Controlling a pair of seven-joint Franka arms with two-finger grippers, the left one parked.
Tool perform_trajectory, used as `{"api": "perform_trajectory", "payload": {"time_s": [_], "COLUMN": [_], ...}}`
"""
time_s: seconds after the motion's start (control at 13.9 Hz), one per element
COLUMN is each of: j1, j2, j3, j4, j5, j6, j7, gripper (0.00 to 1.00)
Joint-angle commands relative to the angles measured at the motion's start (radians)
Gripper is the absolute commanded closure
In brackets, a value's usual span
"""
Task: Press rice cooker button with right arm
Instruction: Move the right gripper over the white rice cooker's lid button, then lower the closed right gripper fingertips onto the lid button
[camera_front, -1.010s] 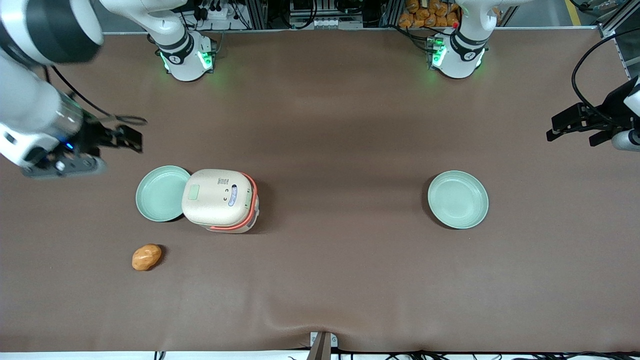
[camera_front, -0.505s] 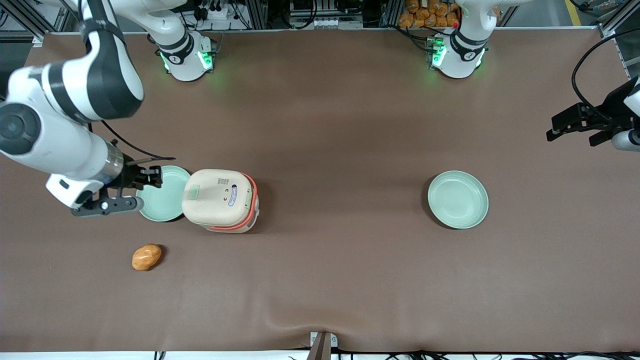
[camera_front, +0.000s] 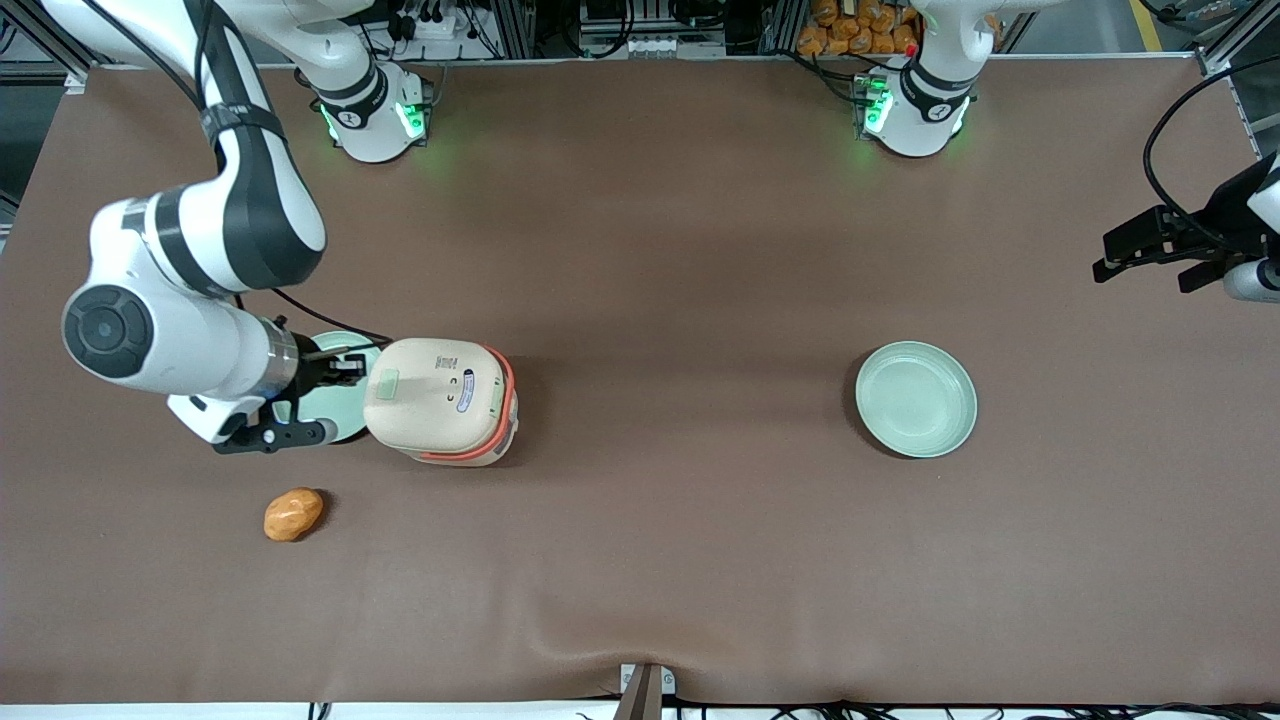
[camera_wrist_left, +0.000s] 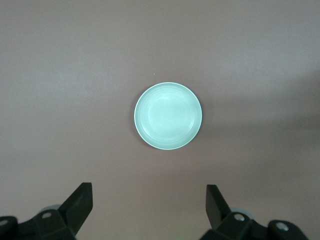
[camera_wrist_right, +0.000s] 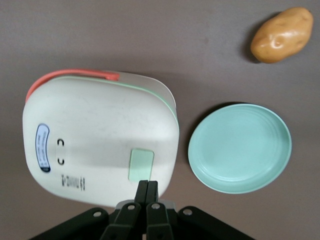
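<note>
- Two pale green plates sit on the brown worktop (camera_front: 650, 250): the near plate (camera_front: 338, 425) lies just beside the rice cooker's side toward my end, and my wrist hangs over part of it; the far plate (camera_front: 916, 399) lies well apart, toward the parked arm's end.
- One potato (camera_front: 293, 514) lies nearer the front camera than the near plate, clear of it and of the cooker.
- Nothing stands between my end effector (camera_wrist_right: 146, 189) and the button (camera_wrist_right: 140, 165); in my wrist view the fingertips sit just at the button's edge, over the lid.
- My right arm (camera_front: 190, 290) reaches out from its base, bends at the dark-banded elbow and runs high above the worktop, the round black joint cap facing the front camera and the wrist pointing nearly straight down.
- My end effector's two fingers (camera_wrist_right: 142, 192) are pressed together, holding nothing.
- The rice cooker (camera_front: 440, 400) stands on the worktop toward my end, its cream lid down, coral-orange trim along the side away from me, a thin pale green rim line showing under the lid.
- The button is a small pale green rectangle on the lid, close to the edge that faces the near plate.
- An oval blue-and-white sticker (camera_wrist_right: 43, 148) sits on the lid's opposite edge; its print is too small to read.
- Two small dark marks and a block of fine print (camera_wrist_right: 73, 181) also lie on the lid; I cannot read them.
</note>
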Motion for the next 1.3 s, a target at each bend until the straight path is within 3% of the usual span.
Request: {"api": "perform_trajectory", "payload": {"time_s": [0.0,1.23], "j1": [0.009,0.015], "j2": [0.023,0.119], "j3": [-0.006,-0.01], "j4": [0.001,-0.008], "j5": [0.017,0.016], "j6": [0.026,0.069], "j7": [0.018,0.009], "gripper": [1.0,1.0]}}
